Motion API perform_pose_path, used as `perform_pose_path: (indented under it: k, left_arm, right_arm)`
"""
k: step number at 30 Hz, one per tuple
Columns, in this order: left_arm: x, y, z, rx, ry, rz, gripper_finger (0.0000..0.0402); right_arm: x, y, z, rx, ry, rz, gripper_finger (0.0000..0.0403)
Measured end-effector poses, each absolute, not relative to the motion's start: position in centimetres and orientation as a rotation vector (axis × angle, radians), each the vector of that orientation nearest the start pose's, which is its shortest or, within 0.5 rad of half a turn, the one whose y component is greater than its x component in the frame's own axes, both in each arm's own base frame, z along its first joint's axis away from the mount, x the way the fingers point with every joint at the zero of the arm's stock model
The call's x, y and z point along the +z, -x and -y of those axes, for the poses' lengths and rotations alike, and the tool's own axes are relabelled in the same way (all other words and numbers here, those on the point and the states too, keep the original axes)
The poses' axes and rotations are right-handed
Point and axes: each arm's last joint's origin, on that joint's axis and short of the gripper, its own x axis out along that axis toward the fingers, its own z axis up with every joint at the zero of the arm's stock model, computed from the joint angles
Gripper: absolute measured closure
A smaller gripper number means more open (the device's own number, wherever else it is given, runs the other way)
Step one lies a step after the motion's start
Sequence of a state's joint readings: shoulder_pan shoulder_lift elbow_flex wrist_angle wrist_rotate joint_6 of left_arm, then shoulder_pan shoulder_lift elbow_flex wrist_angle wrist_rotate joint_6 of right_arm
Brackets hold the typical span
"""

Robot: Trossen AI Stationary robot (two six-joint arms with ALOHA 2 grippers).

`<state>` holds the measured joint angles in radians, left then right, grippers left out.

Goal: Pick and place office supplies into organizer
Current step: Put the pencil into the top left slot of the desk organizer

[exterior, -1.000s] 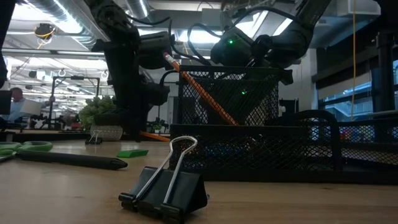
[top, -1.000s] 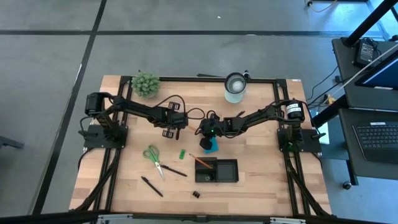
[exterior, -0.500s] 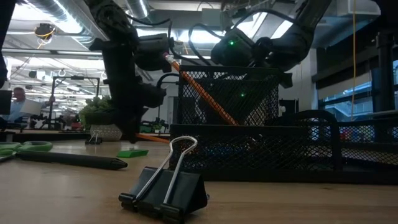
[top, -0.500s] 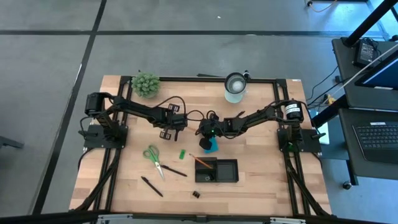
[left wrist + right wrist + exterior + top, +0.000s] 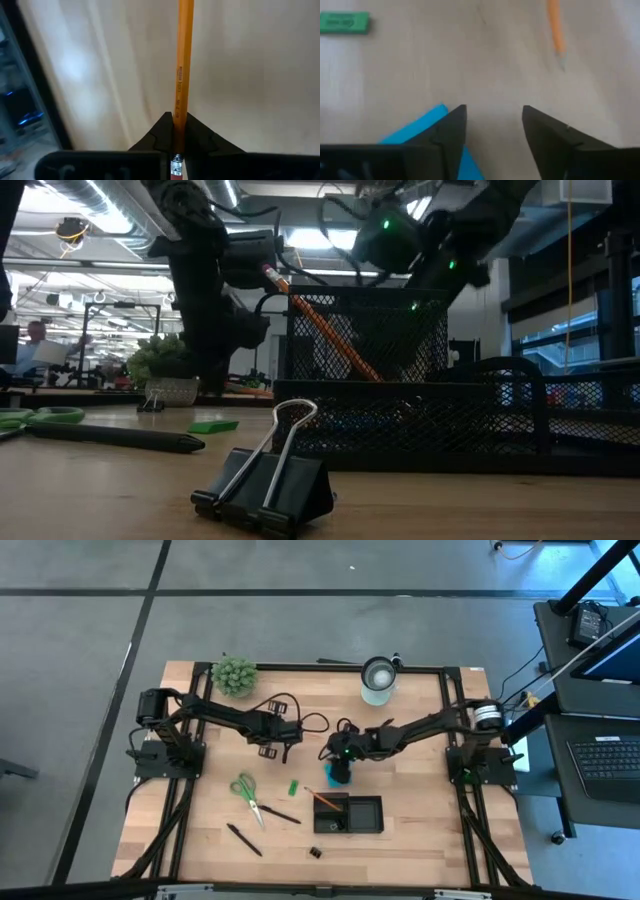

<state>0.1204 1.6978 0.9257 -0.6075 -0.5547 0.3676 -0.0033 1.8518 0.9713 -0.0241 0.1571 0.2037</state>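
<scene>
My left gripper (image 5: 280, 740) hangs over the table's middle left, shut on an orange pencil (image 5: 182, 60). My right gripper (image 5: 340, 754) is open above the blue note pad (image 5: 340, 778), which lies flat on the table; the pad also shows in the right wrist view (image 5: 417, 132), under one finger. The black mesh organizer (image 5: 381, 812) stands nearer the front, with another pencil (image 5: 320, 325) leaning in its left compartment. The green-handled scissors (image 5: 246, 795), small green block (image 5: 291, 786), two black pens (image 5: 243, 839) (image 5: 282, 814) and a black clip (image 5: 265, 485) lie on the table. My left gripper pinches the pencil between its two fingers (image 5: 162, 132) near the eraser end (image 5: 176, 150). The pencil runs straight on ahead of the fingers, along them. My right gripper: one finger (image 5: 451, 130) stands over the pad's edge; I cannot tell whether it touches.
A fuzzy green plant ball (image 5: 234, 676) and a white round cup (image 5: 378, 680) stand at the far edge. A pencil tip (image 5: 557, 35) shows on the wood ahead of my right gripper. Bare wood lies at the front right of the organizer.
My right gripper has gone up and a little toward the table's right edge, away from the blue pad, which stays flat on the table. My left gripper has closed on the pencil and has hardly moved.
</scene>
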Motion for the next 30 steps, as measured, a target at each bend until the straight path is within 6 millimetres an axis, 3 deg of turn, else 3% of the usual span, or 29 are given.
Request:
perform_pose_path:
  k: [9, 15, 20, 22, 26, 30]
  left_arm:
    - [16.7, -28.9, -4.3, 0.366, -0.732, -1.525, 0.0385]
    - [21.1, -29.8, -2.6, 0.458, -0.908, -1.424, 0.0385]
    - [25.5, -30.0, 0.0, 0.538, -1.088, -1.274, 0.0385]
    - [26.8, -30.0, 1.3, 0.496, -1.180, -1.242, 0.0385]
    - [27.8, -30.2, 4.0, 0.327, -1.455, -1.224, 0.0385]
    - [28.2, -30.3, 6.4, 0.324, -1.600, -1.162, 0.0386]
  right_arm:
    - [15.1, -31.0, 2.6, -0.520, 0.048, -1.184, 0.0175]
    - [14.7, -29.0, 4.8, -0.646, 0.016, -1.342, 0.0175]
    - [14.1, -28.5, 5.9, -0.698, -0.034, -1.327, 0.0175]
    - [13.9, -28.5, 6.0, -0.704, -0.040, -1.301, 0.0175]
    - [13.7, -28.8, 6.0, -0.701, -0.038, -1.255, 0.0175]
    - [13.7, -29.0, 6.0, -0.698, -0.048, -1.232, 0.0175]
